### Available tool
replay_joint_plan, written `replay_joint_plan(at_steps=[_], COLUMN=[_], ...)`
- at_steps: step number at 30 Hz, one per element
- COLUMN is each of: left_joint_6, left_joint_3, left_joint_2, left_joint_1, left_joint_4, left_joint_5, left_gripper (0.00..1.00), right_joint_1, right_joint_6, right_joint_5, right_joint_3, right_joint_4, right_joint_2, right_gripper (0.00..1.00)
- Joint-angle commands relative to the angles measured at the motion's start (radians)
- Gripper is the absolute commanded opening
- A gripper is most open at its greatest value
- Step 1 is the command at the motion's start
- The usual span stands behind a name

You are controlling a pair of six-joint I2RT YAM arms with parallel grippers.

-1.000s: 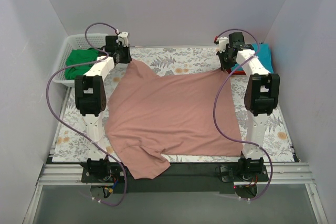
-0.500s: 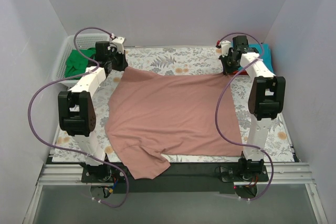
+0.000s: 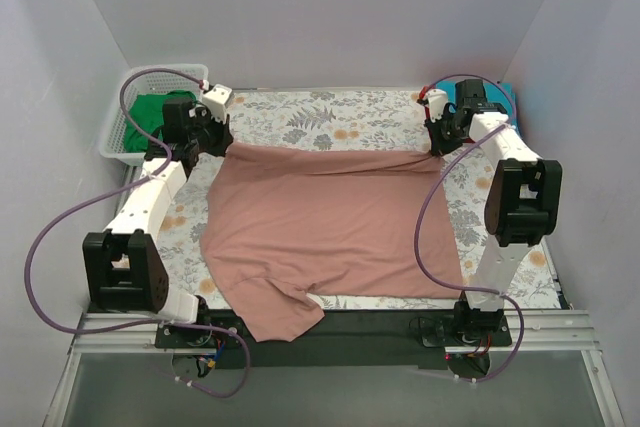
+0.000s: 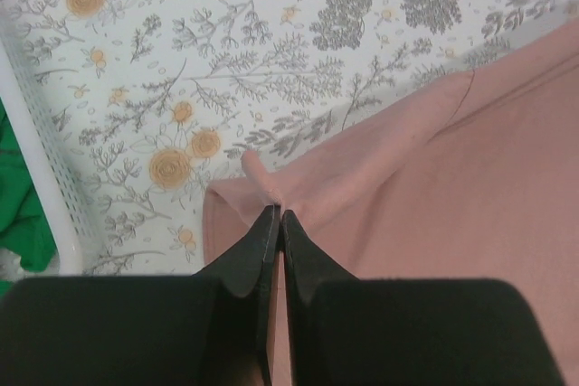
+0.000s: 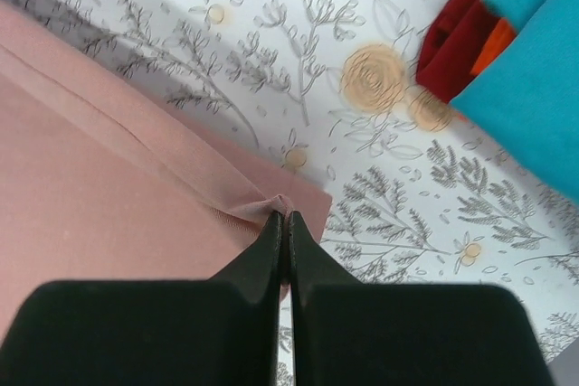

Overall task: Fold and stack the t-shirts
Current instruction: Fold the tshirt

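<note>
We've just pulled the far hem of the dusty-pink cotton t-shirt [image 3: 320, 227] wide and up. A second ago its ends were about level; now it runs higher at the left and taut between the arms. Left jaws are closed on its far-left corner, right jaws on its far-right corner (both wrist views show pinched cloth). We judge it spread and ready for a first fold.

Room is tight. The white mesh basket [image 3: 118, 147] with a green tee [image 3: 150, 112] sits just left. A teal tee [image 5: 543, 88] and a red tee [image 5: 457, 51] lie near the right corner. The near sleeve overhangs the front edge of the floral-clothed worktop [image 3: 330, 112].

Green tee [image 4: 18, 210] — cut off by the frame edge, red-orange tee [image 5: 460, 33] mostly under teal tee [image 5: 543, 88] (itself cropped)
</note>
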Motion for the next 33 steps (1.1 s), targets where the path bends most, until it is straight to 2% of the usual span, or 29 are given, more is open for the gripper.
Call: replay_joint_plan(at_steps=[1, 8, 14, 17, 18, 19, 20, 21, 23, 27, 30, 32, 33], left_joint_6=[0.077, 0.126, 0.157, 0.185, 0.203, 0.226, 0.246, 0.267, 0.278, 0.22, 0.151, 0.107, 0.094], left_joint_3=[-0.068, -0.218, -0.349, -0.395, -0.397, -0.404, -0.409, -0.41, -0.401, -0.316, -0.228, -0.181, -0.136], left_joint_2=[-0.124, -0.265, -0.316, -0.303, -0.29, -0.289, -0.293, -0.301, -0.332, -0.281, -0.174, -0.108, -0.052], left_joint_1=[0.008, 0.008, 0.008, 0.008, 0.008, 0.008, 0.008, 0.008, 0.015, 0.015, 0.015, 0.015, 0.015], left_joint_4=[-0.087, -0.196, -0.245, -0.265, -0.312, -0.337, -0.355, -0.381, -0.394, -0.399, -0.37, -0.356, -0.348], left_joint_5=[0.01, 0.01, 0.01, 0.018, 0.039, 0.053, 0.058, 0.062, 0.093, 0.153, 0.174, 0.188, 0.205], left_gripper=[0.0, 0.0, 0.0, 0.0, 0.0, 0.02, 0.12, 0.18, 0.27, 0.35, 0.4, 0.4, 0.41], right_joint_1=[-0.009, -0.011, -0.011, -0.012, -0.011, -0.011, -0.011, -0.011, -0.011, -0.038, -0.038, -0.038, -0.038], right_joint_6=[-0.052, -0.09, -0.124, -0.144, -0.156, -0.162, -0.168, -0.176, -0.197, -0.191, -0.158, -0.136, -0.122], right_joint_5=[-0.037, -0.063, -0.08, -0.094, -0.094, -0.093, -0.091, -0.093, -0.102, -0.152, -0.159, -0.159, -0.159], right_joint_3=[-0.047, -0.155, -0.214, -0.234, -0.237, -0.24, -0.246, -0.248, -0.248, -0.21, -0.164, -0.14, -0.13], right_joint_4=[-0.002, -0.007, -0.018, -0.036, -0.041, -0.048, -0.067, -0.076, -0.103, -0.137, -0.147, -0.15, -0.157], right_joint_2=[-0.073, -0.113, -0.101, -0.081, -0.077, -0.077, -0.082, -0.088, -0.117, -0.159, -0.153, -0.128, -0.119], right_gripper=[0.01, 0.01, 0.01, 0.08, 0.16, 0.19, 0.24, 0.34, 0.44, 0.61, 0.6, 0.56, 0.5])
